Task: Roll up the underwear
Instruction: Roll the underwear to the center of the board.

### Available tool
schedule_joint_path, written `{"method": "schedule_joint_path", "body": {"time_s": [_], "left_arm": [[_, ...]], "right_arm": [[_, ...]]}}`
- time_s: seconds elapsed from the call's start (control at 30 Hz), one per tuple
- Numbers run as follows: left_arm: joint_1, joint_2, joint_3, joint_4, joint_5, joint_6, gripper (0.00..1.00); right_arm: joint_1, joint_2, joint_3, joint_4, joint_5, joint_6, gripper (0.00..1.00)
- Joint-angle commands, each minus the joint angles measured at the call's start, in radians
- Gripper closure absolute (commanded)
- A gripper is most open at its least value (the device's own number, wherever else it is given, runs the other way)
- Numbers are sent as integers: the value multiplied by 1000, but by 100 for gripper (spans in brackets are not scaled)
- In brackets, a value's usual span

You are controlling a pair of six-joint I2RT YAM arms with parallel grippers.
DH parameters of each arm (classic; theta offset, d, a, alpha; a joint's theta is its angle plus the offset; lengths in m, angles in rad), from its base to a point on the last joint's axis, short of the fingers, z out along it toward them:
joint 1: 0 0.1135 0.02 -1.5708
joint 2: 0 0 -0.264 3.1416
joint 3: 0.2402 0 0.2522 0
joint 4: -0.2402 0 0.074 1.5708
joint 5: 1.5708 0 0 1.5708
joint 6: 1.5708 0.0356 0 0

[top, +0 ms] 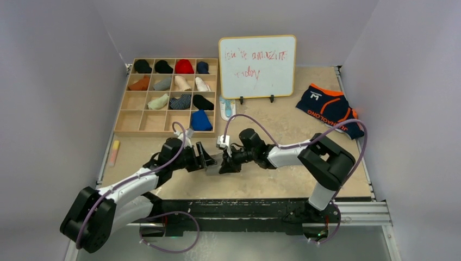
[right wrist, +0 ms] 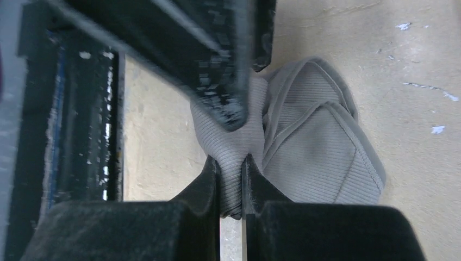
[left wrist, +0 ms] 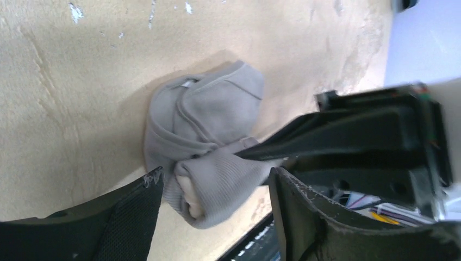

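**Fingers (right wrist: pixel 204 187) of right gripper (right wrist: pixel 231 163) clamp grey underwear (right wrist: pixel 321 147); left gripper (left wrist: pixel 215 174) open**

Right jaws nearly meet on a fold of the bunched garment, near the table's (top: pixel 272 182) front edge. Left jaws stand wide astride it. Navy underwear (top: pixel 329 109) lies far right.

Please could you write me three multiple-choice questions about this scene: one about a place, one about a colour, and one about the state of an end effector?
1. Where on the table do the navy briefs lie?
A. near left
B. far right
C. centre, between the arms

2. What colour are the bundled briefs?
A. grey
B. red
C. navy

3. In what state is the right end effector?
A. wide open and empty
B. shut on the bundled briefs
C. out of every view

Answers:
1 B, the top view shows them by the far right edge.
2 A, both wrist views show plain grey fabric.
3 B, its jaws pinch a fold of the fabric in the right wrist view.
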Motion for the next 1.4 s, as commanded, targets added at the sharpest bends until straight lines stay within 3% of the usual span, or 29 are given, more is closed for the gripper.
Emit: {"method": "schedule_joint_path", "body": {"time_s": [0.0, 0.4, 0.53, 0.67, 0.8, 0.9, 1.03, 1.2, 1.37], "left_arm": [[8, -102, -29, -30, -6, -4, 27], [8, -220, -66, -179, -37, -9, 23], [8, -196, -82, -147, -31, -54, 22], [7, -118, -96, -16, -39, -133, 23], [-1, -42, -128, 92, -39, -187, 36], [-4, 28, -126, 95, -55, -174, 56], [-33, 93, -113, 98, -68, -144, 70], [-54, 130, -69, 51, -82, -100, 79], [-56, 151, -35, 11, -89, -66, 80]], "right_arm": [[-49, 99, 62, -123, -192, 190, 100], [-126, 242, 129, -160, -315, 323, 100], [-133, 252, 127, -159, -317, 331, 100], [-134, 269, 126, -153, -305, 343, 100], [-133, 278, 125, -140, -300, 358, 99], [-133, 275, 126, -139, -292, 362, 91], [-133, 257, 132, -149, -258, 364, 77], [-134, 209, 142, -190, -187, 339, 56], [-132, 117, 127, -223, -95, 274, 41]]}}
